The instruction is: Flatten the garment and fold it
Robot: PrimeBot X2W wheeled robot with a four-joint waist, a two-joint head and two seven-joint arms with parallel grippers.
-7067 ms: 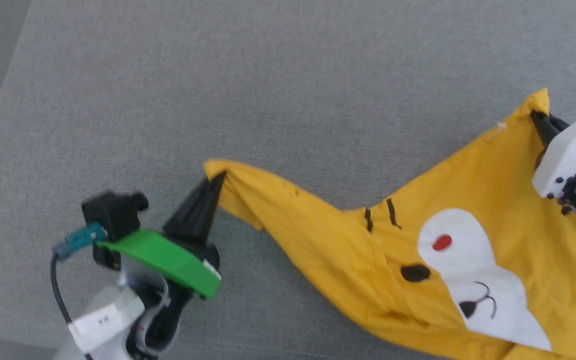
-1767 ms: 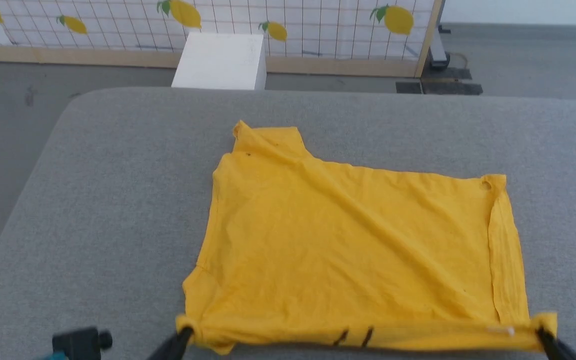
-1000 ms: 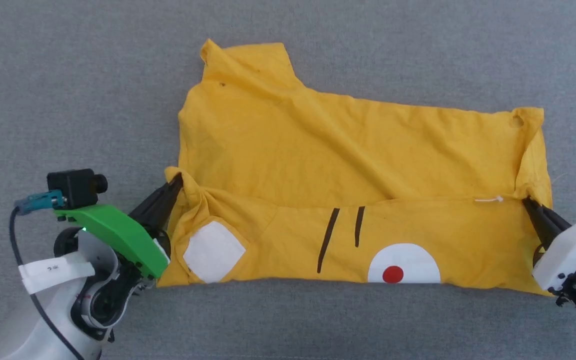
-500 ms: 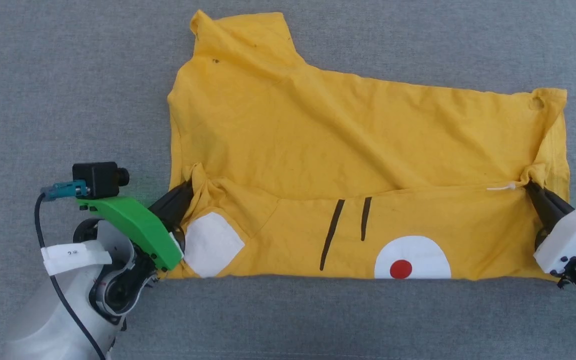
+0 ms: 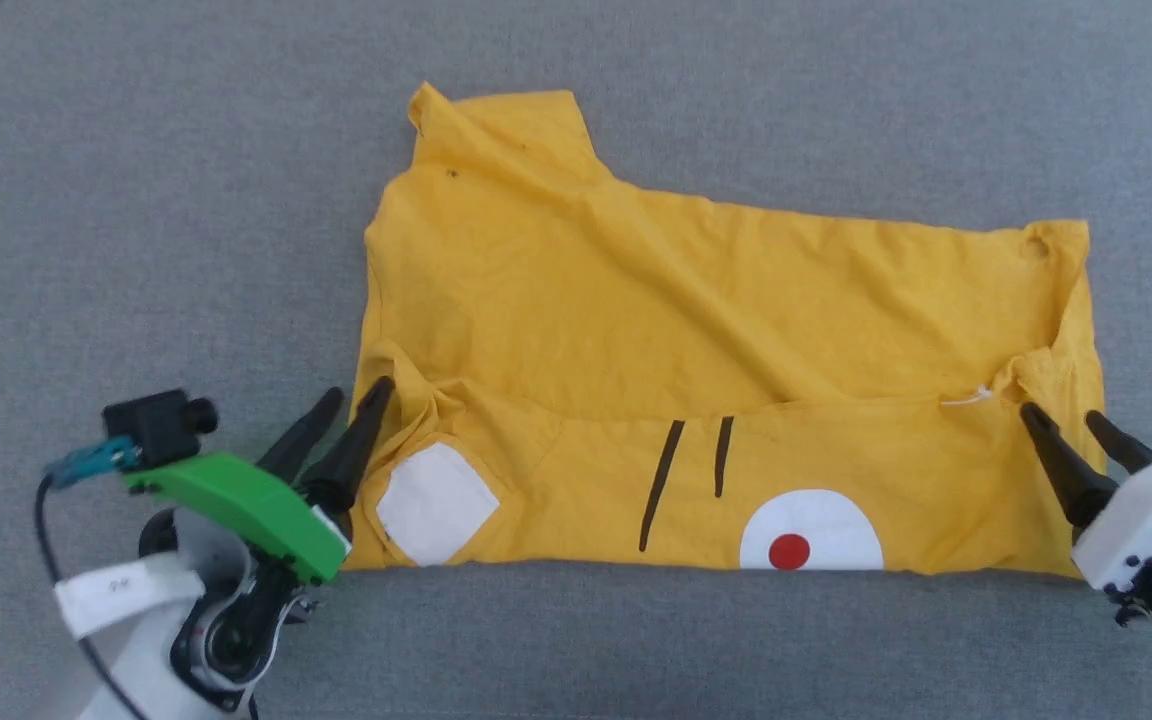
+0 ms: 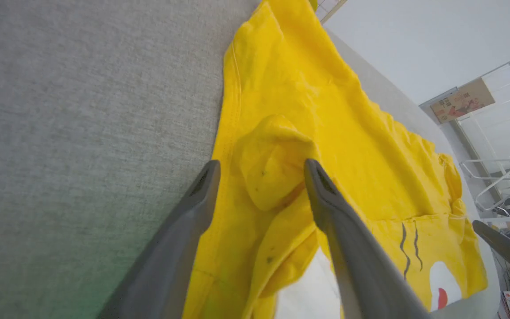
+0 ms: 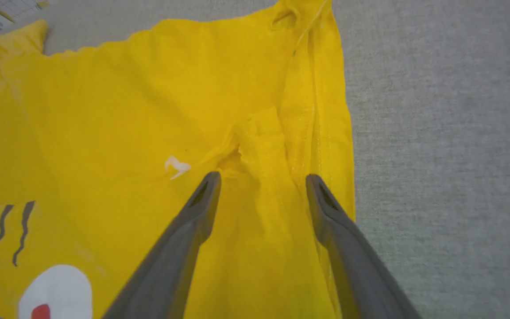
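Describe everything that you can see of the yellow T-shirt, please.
The T-shirt is bright yellow, soft cotton-like cloth, lying flat on the grey padded surface with diagonal creases. Its near strip is folded over the plain side, showing a white patch, two black stripes and a white circle with a red dot. One sleeve sticks out at the far left. The open left gripper and right gripper straddle the bunched ends of the fold.

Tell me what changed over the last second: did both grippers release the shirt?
Yes. The left gripper and right gripper, shut on the folded-over corners of the garment half a second ago, now stand open, fingers spread at those corners. The garment stayed as laid on the grey surface, near strip folded over, printed side up. The slight shift in the head view looks like camera movement.
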